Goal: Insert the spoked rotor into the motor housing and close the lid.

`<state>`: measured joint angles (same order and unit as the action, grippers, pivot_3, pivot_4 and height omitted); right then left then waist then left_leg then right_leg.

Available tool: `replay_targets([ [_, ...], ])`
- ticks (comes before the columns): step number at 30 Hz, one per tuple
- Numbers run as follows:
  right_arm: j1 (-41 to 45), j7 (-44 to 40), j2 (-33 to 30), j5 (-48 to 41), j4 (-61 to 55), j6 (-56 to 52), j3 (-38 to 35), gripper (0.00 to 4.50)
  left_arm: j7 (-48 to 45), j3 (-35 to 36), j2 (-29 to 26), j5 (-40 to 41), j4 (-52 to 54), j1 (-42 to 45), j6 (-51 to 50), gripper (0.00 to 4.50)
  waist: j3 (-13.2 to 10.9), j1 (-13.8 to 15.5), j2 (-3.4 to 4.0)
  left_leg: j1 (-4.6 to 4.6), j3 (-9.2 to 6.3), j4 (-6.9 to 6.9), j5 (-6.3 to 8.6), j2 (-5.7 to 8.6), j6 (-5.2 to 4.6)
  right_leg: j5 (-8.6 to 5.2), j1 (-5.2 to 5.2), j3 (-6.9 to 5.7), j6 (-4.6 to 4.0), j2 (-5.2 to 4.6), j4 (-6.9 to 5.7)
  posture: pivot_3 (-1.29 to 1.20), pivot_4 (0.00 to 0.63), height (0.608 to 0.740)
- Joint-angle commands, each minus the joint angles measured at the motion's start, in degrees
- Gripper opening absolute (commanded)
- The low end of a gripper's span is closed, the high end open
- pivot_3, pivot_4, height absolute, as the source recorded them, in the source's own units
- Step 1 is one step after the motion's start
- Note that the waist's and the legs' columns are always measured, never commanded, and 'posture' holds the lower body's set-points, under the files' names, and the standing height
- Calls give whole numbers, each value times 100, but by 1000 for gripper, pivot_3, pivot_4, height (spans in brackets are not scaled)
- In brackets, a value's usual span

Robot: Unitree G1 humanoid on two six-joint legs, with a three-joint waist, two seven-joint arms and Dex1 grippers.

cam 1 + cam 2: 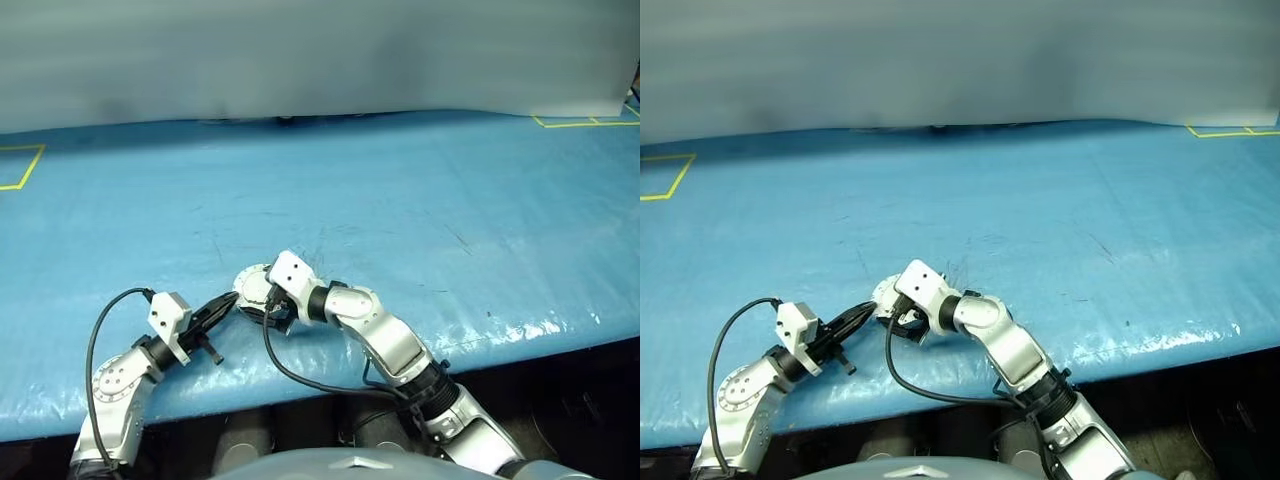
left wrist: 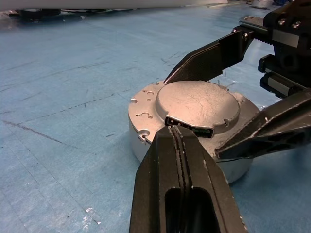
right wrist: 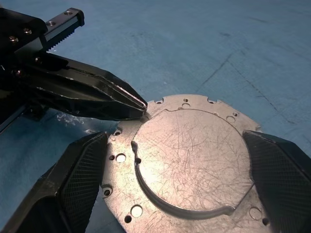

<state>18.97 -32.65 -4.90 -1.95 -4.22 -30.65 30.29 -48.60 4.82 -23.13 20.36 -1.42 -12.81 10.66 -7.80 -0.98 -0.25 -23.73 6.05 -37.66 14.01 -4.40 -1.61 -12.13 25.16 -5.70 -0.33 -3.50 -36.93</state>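
Observation:
The lid (image 3: 187, 158), a scratched silver-grey disc with small holes round its flange, lies flat on a round silver body, the motor housing (image 2: 140, 138), near the table's front edge (image 1: 252, 283). My right gripper (image 3: 175, 136) is open, one finger on each side of the lid, holding nothing. Coming from the left, my left gripper (image 2: 177, 130) is shut, and its tip rests against the lid's rim (image 3: 142, 104). The spoked rotor is hidden.
The blue table cover (image 1: 400, 220) stretches wide behind and to both sides of the motor. Its front edge (image 1: 500, 345) runs just below my arms. Yellow tape marks (image 1: 22, 165) lie at the far left and far right.

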Motion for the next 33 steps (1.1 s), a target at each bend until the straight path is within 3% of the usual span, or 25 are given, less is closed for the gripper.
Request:
replay_targets([
  [1,-124,-48,38,-285,-171,-246,-254,4479,32,-150,49,-127,-79,-138,-31,0,0,19,-1,-1,0,0,0,1,0,0,0,0,0,-1,0,0,150,740],
  [12,-391,56,372,-1651,-951,-1377,-1275,4479,116,-176,107,-98,-67,-254,39,0,-2,35,1,-12,-3,1,6,2,2,-1,8,-1,0,2,4,0,150,740],
  [31,-676,407,744,-3328,-611,-3101,-2584,4479,99,-200,191,-87,-108,-372,148,0,-4,35,3,-15,-5,1,6,6,2,0,10,-1,1,3,4,0,150,740],
  [33,-657,461,822,-3409,-409,-3144,-2689,4087,97,-209,191,-95,-128,-360,165,0,-5,35,3,-16,-5,1,6,6,2,0,10,-2,1,3,4,0,150,740],
])
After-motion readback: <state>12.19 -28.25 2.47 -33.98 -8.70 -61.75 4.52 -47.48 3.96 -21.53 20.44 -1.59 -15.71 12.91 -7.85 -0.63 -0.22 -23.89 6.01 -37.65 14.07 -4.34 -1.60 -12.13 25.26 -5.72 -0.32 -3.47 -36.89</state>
